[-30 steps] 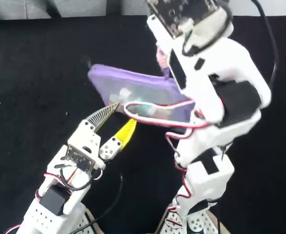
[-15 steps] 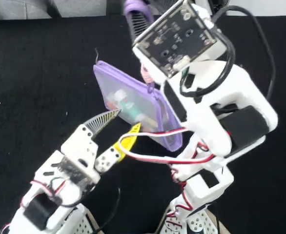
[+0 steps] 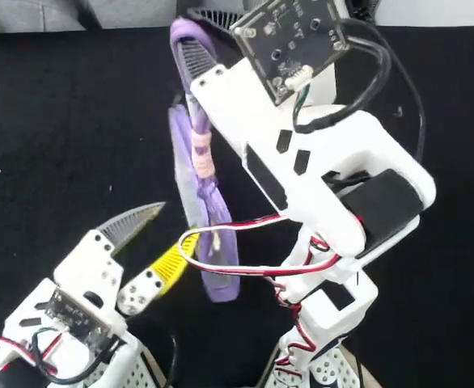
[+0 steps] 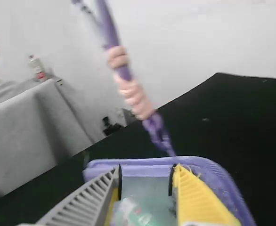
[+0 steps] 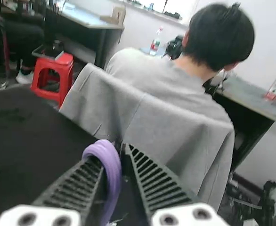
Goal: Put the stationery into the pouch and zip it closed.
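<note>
The pouch (image 3: pixel 188 178) hangs edge-on down the frame's centre, long axis nearly vertical, pinched by its strap in the right gripper (image 3: pixel 190 50) at upper centre, with the left gripper (image 3: pixel 175 224) gaping empty just left of its lower half.

Black table cover (image 3: pixel 51 121) is spread across the work area. Past its edge a grey backrest (image 5: pixel 166 122) is seen, w/ a red stool (image 5: pixel 53 70) set beside a dark desk (image 5: pixel 84 21); a bottle (image 5: pixel 155 45) is stood farther back
</note>
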`<control>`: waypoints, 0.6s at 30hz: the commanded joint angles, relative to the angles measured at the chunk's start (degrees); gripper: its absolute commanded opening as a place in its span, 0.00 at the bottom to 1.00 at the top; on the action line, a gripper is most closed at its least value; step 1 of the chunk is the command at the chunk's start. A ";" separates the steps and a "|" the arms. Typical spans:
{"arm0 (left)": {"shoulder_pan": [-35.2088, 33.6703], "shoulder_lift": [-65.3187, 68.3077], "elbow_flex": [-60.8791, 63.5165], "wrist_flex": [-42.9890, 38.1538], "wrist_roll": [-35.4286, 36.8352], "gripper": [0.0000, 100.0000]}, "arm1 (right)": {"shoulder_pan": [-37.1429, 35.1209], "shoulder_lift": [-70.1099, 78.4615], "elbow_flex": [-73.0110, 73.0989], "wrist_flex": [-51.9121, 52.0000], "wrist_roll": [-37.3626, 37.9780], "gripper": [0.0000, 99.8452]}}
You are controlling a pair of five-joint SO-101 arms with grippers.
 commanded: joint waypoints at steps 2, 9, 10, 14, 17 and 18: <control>-4.70 0.26 -0.40 0.18 -0.79 0.19 | 5.45 -0.04 -1.54 2.11 -0.97 0.01; -4.97 0.26 4.00 -2.81 -0.79 0.19 | 11.08 -2.86 0.13 -0.35 -7.82 0.01; -4.97 0.26 4.70 -3.16 -0.88 0.19 | 11.08 -3.82 0.13 -0.09 -8.44 0.01; -5.49 0.26 7.69 -5.80 -0.88 0.19 | 11.08 -6.99 0.22 -0.18 -10.02 0.01; -9.01 0.26 10.07 -9.05 -0.44 0.19 | 11.08 -9.27 0.22 -4.48 -10.02 0.01; -10.42 0.26 10.95 -10.46 -0.44 0.19 | 11.08 -10.24 0.31 -5.36 -10.02 0.01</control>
